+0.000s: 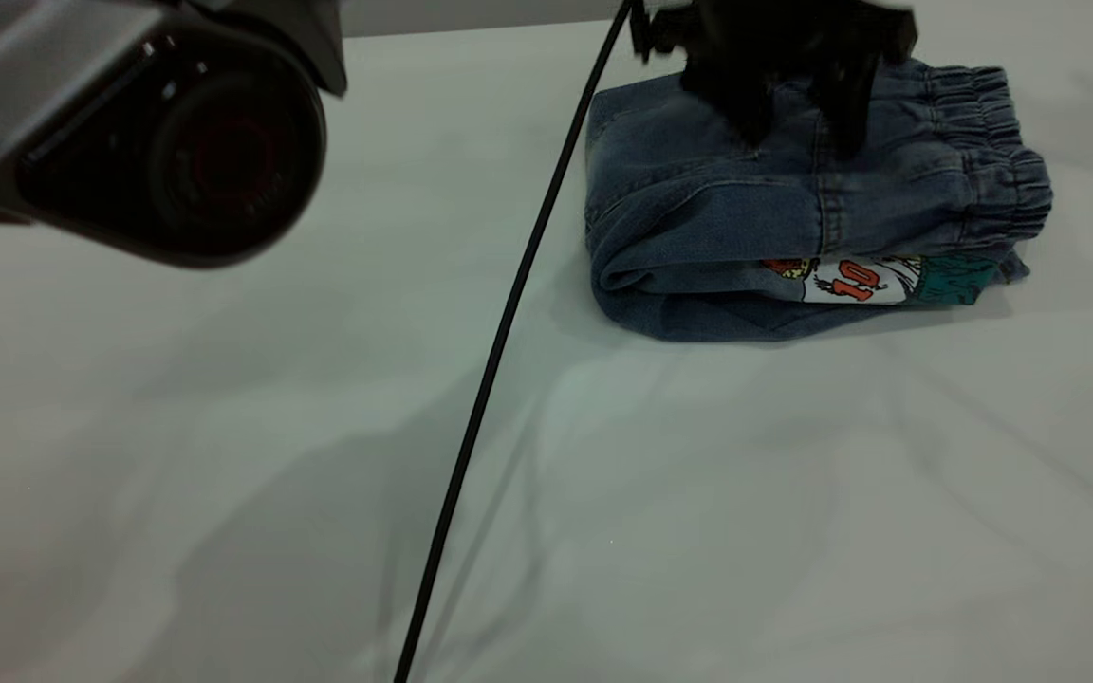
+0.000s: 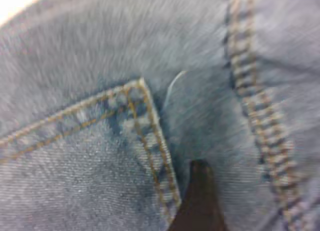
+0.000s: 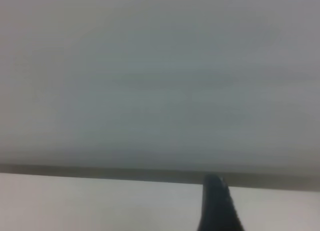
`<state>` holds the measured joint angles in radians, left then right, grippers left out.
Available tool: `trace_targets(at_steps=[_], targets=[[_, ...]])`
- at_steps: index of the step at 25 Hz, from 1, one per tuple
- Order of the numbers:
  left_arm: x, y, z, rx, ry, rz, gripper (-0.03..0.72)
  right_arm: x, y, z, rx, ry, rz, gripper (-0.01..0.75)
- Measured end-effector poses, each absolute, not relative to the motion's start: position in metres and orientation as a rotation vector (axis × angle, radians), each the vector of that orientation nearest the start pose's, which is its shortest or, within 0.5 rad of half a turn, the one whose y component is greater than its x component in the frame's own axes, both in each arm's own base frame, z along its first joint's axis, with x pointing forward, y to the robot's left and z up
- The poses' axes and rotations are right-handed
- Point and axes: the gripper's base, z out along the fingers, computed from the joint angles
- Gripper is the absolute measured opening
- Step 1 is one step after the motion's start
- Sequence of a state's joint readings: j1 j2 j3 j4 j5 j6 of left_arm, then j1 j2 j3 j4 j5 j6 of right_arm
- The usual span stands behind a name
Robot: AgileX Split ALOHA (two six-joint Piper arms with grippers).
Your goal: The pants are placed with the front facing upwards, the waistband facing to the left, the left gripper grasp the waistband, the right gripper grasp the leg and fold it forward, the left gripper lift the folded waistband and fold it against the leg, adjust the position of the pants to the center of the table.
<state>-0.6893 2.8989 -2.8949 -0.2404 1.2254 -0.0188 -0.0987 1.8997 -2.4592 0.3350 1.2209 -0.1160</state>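
The blue denim pants point(image 1: 717, 218) lie folded into a thick bundle at the far right of the white table point(image 1: 224, 493). The ruched waistband point(image 1: 992, 152) is on top at the bundle's right end, and the "10" jersey print point(image 1: 860, 282) peeks out of the near side. My left gripper point(image 1: 798, 133) moves just above the bundle, open, its two black fingers spread over the denim. In the left wrist view one fingertip point(image 2: 200, 186) hovers over the pants point(image 2: 100, 66) beside a tan-stitched pocket corner. My right gripper point(image 3: 217, 206) hangs over bare table point(image 3: 75, 201), away from the pants.
A black camera housing on an arm point(image 1: 214, 161) fills the upper left, close to the viewer. A black cable point(image 1: 499, 341) runs diagonally from the top centre to the near edge, just left of the pants. The table's far edge point(image 3: 100, 169) shows in the right wrist view.
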Motion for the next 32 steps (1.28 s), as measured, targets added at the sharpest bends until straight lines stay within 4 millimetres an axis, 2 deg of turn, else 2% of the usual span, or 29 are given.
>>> trace_targets(at_steps=[4,9,13,17,22,24,28,32], targets=[[0.426,-0.377,0.147,0.914,2.557,-0.526,0.519,0.389,-0.01,0.501,-0.087,2.106,0.27,0.372],[0.428,-0.367,0.204,0.926,2.424,-0.421,0.519,0.387,-0.01,0.503,-0.091,2.1,0.264,0.372],[0.424,-0.357,0.253,0.9,2.331,-0.368,0.519,0.372,-0.008,0.518,-0.087,2.063,0.271,0.372],[0.414,-0.347,0.303,0.868,2.241,-0.362,0.519,0.342,0.0,0.545,-0.114,1.982,0.321,0.372],[0.397,-0.328,0.365,0.855,2.114,-0.336,0.519,0.289,0.02,0.582,-0.187,1.862,0.359,0.372],[0.387,-0.317,0.394,0.829,2.061,-0.323,0.519,0.269,0.027,0.592,-0.21,1.834,0.367,0.372],[0.364,-0.295,0.442,0.793,1.988,-0.31,0.519,0.232,0.039,0.593,-0.255,1.84,0.398,0.372],[0.339,-0.273,0.478,0.775,1.957,-0.302,0.519,0.198,0.039,0.58,-0.279,1.887,0.389,0.372]])
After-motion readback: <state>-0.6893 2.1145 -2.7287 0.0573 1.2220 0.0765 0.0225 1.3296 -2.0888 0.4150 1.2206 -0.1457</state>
